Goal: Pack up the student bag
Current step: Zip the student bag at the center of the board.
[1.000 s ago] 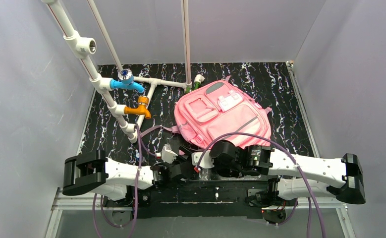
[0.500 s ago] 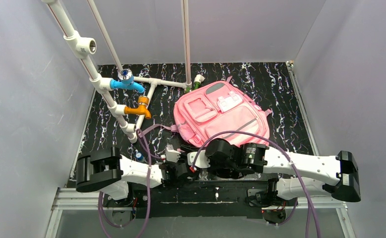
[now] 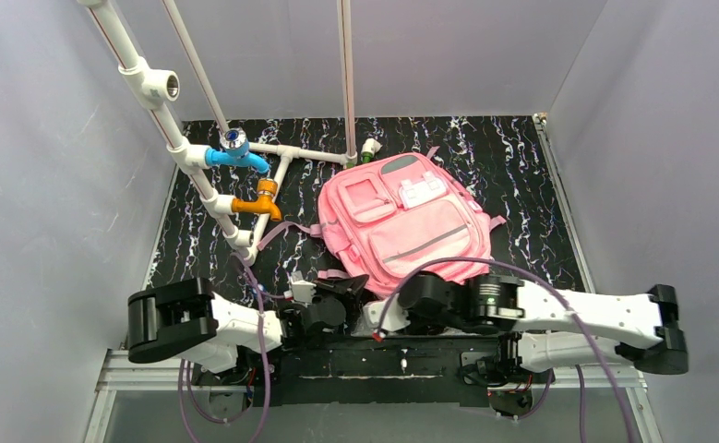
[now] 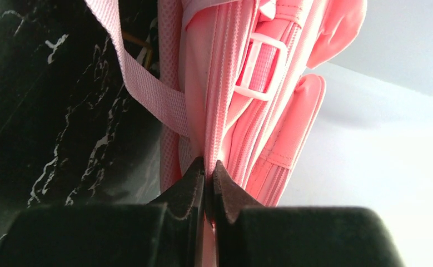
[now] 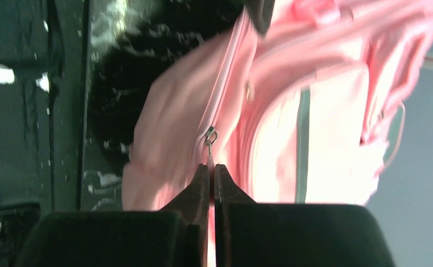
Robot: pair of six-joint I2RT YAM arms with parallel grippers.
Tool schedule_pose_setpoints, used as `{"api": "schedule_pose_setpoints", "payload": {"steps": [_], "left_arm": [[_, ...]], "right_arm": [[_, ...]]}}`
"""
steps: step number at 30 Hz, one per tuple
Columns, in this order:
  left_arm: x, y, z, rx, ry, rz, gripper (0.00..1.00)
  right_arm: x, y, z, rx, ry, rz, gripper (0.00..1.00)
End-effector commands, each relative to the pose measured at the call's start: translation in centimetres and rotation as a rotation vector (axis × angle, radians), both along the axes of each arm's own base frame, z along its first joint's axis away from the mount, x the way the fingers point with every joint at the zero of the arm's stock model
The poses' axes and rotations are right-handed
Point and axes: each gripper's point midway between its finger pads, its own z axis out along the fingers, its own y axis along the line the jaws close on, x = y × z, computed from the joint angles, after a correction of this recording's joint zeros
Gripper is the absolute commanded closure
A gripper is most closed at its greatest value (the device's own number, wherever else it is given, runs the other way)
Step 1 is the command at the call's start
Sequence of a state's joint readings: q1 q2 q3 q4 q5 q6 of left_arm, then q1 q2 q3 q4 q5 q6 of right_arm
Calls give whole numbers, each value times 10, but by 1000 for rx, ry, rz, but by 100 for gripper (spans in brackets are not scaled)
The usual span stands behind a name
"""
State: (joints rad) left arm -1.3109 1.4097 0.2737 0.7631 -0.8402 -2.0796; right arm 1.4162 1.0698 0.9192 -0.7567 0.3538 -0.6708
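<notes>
As the student bag [image 3: 401, 221] lies front-up on the worktop [image 3: 521, 157], the left gripper [image 4: 208, 167] pinches its near-edge seam [image 4: 214, 111] in shut jaws. The right gripper [image 5: 211, 169] clamps its zip pull [image 5: 209, 147] likewise.

White PVC pipework [image 3: 149, 85] stands on the far left of the black, white-veined tabletop [image 3: 531, 185]. It carries a blue valve [image 3: 235, 153] and, nearer, an orange valve [image 3: 261, 201]. A small green fitting [image 3: 366, 158] lies farther right.

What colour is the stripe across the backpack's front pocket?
Grey; the stripe shows best in the top view.
</notes>
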Motion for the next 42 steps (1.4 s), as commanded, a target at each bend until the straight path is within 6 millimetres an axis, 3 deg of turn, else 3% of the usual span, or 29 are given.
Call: {"api": "schedule_pose_setpoints", "payload": {"steps": [1, 4, 10, 16, 18, 20, 23, 24, 26, 28, 29, 30, 36, 42], "left_arm": [[24, 55, -9, 46, -18, 187, 100], [23, 57, -12, 45, -1, 175, 100], [14, 67, -31, 28, 65, 149, 100], [6, 81, -36, 47, 70, 124, 100], [4, 78, -35, 65, 75, 87, 100], [2, 73, -29, 105, 46, 39, 100], [-1, 64, -18, 157, -11, -35, 100], [-2, 61, -13, 169, -31, -61, 90], [-5, 54, 0, 200, -84, -119, 54], [-9, 48, 13, 245, -149, -186, 29], [-12, 45, 19, 266, -173, -220, 17], [-15, 41, 27, 281, -197, -250, 12], [-40, 30, 69, 423, -380, -484, 16], [-92, 7, 128, 550, -724, -859, 28]], "right_arm": [[22, -93, 34, -102, -187, -152, 99], [29, -126, 48, -2, -250, -254, 99], [32, -184, 46, 92, -280, -489, 99], [44, -240, 98, 465, -372, -793, 99], [44, -249, 112, 617, -349, -843, 99], [42, -242, 123, 753, -282, -849, 99], [43, -197, 125, 801, -225, -781, 99], [43, -181, 121, 778, -223, -751, 99], [45, -156, 116, 732, -230, -710, 99], [47, -138, 113, 722, -234, -683, 99], [47, -130, 111, 716, -236, -658, 99], [48, -123, 110, 715, -236, -642, 99], [47, -110, 111, 745, -215, -633, 99], [46, -106, 115, 800, -200, -620, 99]]}}
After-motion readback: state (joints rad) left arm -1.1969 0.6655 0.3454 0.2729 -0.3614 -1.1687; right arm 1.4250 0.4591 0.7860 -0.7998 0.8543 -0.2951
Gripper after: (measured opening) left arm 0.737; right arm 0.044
